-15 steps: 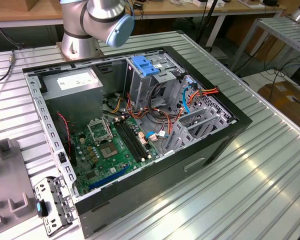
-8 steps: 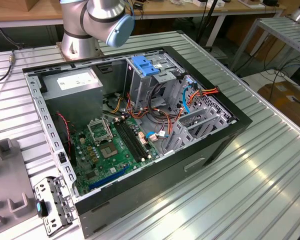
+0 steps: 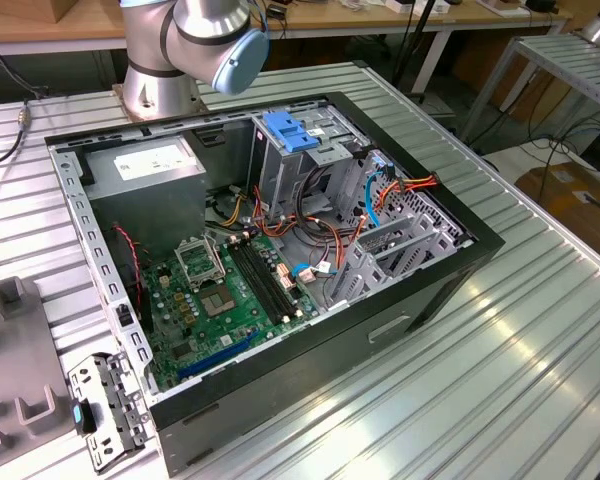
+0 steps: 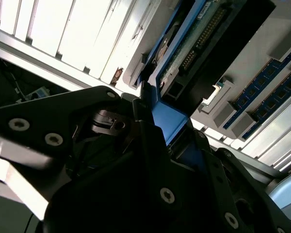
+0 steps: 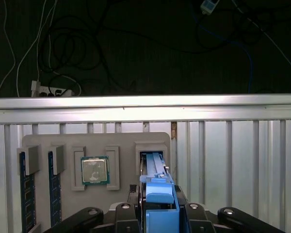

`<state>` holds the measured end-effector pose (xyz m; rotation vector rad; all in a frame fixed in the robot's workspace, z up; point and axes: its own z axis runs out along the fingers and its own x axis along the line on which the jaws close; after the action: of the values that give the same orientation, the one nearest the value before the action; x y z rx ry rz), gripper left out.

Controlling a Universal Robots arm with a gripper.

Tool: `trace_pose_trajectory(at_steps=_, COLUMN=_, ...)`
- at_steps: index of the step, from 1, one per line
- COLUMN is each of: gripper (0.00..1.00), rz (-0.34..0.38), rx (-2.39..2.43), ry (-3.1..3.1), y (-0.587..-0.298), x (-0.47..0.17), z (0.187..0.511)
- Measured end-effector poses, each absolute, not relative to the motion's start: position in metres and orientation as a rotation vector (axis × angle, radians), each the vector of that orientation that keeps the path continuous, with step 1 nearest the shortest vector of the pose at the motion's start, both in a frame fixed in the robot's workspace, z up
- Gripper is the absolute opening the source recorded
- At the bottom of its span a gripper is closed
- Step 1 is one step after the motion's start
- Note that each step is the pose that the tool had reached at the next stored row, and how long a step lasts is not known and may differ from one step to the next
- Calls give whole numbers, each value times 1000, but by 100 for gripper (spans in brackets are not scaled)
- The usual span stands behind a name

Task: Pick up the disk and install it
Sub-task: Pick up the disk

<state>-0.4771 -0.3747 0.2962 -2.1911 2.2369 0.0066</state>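
The disk [image 5: 153,162], a dark drive in a bright blue carrier frame, stands on edge in a slot of the grey holder tray [image 5: 131,141]. My gripper [image 5: 160,206] straddles its near end, and the dark fingers [image 5: 136,213] press against both sides of the blue frame. In the second wrist view the disk [image 4: 194,43] shows its circuit side and connector. There the gripper [image 4: 169,126] is shut on the blue frame. The disk's far end is still level with the slot.
The open computer case [image 3: 480,250] lies on the ribbed metal table, with a motherboard [image 3: 220,290] and a drive cage under a light-blue latch plate [image 3: 285,130]. The arm's base [image 3: 160,70] stands behind it. The tray also holds a processor [image 5: 94,171] and memory sticks [image 5: 26,194].
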Motion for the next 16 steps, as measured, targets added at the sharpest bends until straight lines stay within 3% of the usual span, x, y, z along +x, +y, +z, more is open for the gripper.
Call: trace_pose_trajectory(at_steps=16, gripper=37, rz=7, rx=-2191, ry=2237, y=-375, x=-477, z=300)
